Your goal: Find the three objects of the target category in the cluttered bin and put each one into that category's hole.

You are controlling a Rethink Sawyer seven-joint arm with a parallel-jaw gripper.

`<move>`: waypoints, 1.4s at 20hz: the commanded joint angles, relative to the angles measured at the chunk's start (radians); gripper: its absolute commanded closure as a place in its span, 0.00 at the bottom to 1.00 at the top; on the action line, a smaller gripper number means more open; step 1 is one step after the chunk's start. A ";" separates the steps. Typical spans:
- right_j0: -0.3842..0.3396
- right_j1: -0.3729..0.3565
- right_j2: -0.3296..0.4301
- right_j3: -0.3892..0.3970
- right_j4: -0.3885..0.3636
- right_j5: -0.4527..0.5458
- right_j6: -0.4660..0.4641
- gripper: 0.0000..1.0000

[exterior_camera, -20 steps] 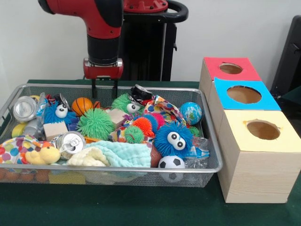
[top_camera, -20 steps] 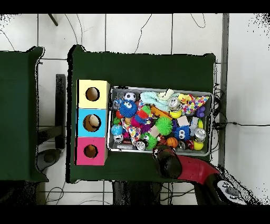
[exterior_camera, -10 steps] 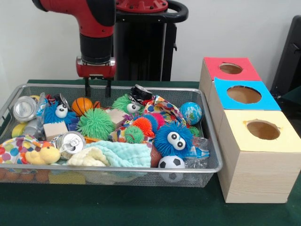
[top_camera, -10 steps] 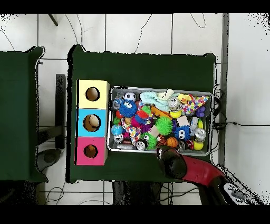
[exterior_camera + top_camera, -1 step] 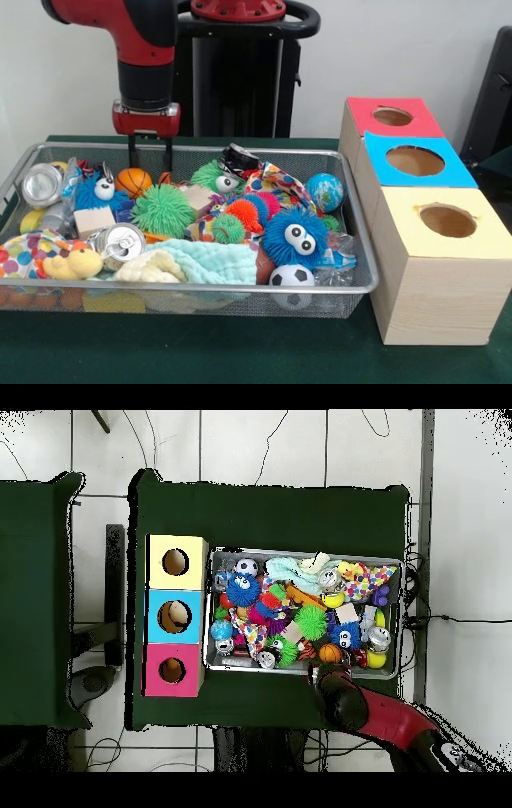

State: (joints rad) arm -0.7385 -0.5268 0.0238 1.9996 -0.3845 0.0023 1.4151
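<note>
My end effector (image 5: 150, 150) hangs over the far rim of the wire bin (image 5: 240, 298), toward the end away from the three hole boxes. Its two dark fingers (image 5: 131, 149) stand wide apart and point straight down; nothing is between them but the left one touches the basketball. The overhead view shows only the arm's wrist just outside the bin's edge (image 5: 305, 670), so the front view is my guide.

The key relation: the small orange basketball (image 5: 133, 180) lies almost directly beneath the fingers, a little toward the camera, against the blue googly-eyed puffer (image 5: 98, 192) and beside the green spiky ball (image 5: 162, 210). It is round, so no long axis governs wrist angle.

Which category is the target I cannot tell. If it is balls, I judge the other candidates to be the globe ball (image 5: 325, 191) near the bin's box-side end and the soccer ball (image 5: 290, 277) at the near rim; both lie well apart from the end effector.

The red box (image 5: 364, 114), blue box (image 5: 376, 156) and yellow box (image 5: 400, 208) stand in a row on the green worktop (image 5: 240, 352), just beside the bin.
</note>
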 commanded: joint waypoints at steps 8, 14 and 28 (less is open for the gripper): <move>-0.229 0.172 0.359 0.002 -0.055 -0.292 0.249 0.00; -0.290 0.194 0.429 0.013 -0.074 -0.252 0.219 0.00; -0.254 0.185 0.391 0.012 -0.018 -0.142 0.178 0.00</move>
State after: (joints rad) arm -1.0126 -0.4293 0.2902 2.1435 -0.4475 -0.1902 1.4149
